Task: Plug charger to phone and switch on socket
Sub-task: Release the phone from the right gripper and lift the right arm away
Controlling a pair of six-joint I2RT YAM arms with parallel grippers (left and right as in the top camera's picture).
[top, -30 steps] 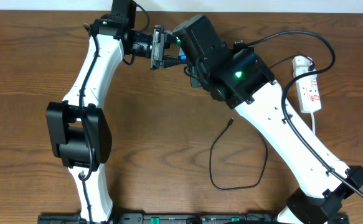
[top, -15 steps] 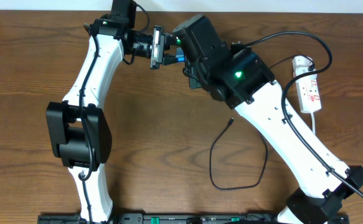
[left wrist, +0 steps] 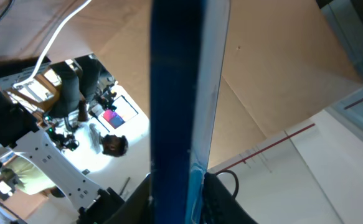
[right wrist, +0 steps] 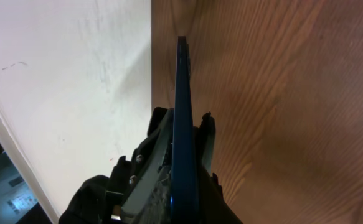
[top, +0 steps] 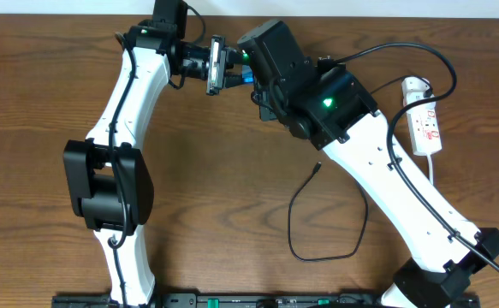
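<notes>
The phone (top: 217, 62) is held on edge above the far middle of the table, between both arms. My left gripper (top: 208, 67) is closing on it from the left. My right gripper (top: 267, 75) is shut on it from the right. In the left wrist view the phone (left wrist: 175, 93) shows as a dark blue slab between the jaws (left wrist: 176, 183). In the right wrist view its thin edge (right wrist: 182, 68) rises from the jaws (right wrist: 184, 118). The charger's black cable (top: 305, 248) loops on the table, plug tip (top: 317, 168) free. The white socket strip (top: 426, 128) lies at the right, a white adapter (top: 415, 86) at its far end.
The right arm (top: 386, 171) stretches diagonally over the table's right half, above part of the cable. The left arm (top: 112, 171) stands at the left. The strip's thick white cord (top: 432, 171) runs down beside the right arm. The far table edge is just behind the phone.
The phone and both grippers have barely moved. The cable and the socket strip have not moved.
</notes>
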